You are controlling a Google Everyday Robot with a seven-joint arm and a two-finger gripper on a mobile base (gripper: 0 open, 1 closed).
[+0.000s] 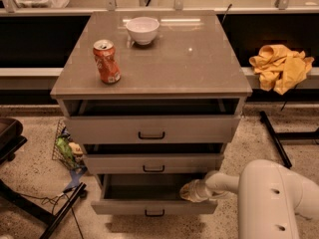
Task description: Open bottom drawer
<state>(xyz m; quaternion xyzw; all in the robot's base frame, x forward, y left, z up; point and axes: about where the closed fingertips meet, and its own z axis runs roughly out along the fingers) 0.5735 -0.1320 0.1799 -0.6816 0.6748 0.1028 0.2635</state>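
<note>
In the camera view we look down on a grey-beige cabinet (164, 78) with three drawers, each standing out a little from the carcass. The bottom drawer (119, 206) sits lowest, next to the speckled floor (30, 183), and juts farther forward than the middle drawer (114, 164) and the top drawer (109, 129), so that we see into its dark interior; its small black bar handle (154, 213) is centred on the front panel.

The gripper (192, 190) lies at the right end of that drawer, just behind the front panel and reaching into the opening; from here it is a pale, blunt shape, and we cannot tell whether it is spread or pressed together, nor whether it touches the drawer. The white arm (271, 198) comes in from the lower right corner.

On the cabinet top a dented orange-red can (106, 61) stands upright near the left front; a white bowl (142, 30) sits toward the back, well apart from it. To the right a yellow cloth (280, 66) lies crumpled on a ledge; on the floor to the left a wire basket (66, 148) holds packets.
</note>
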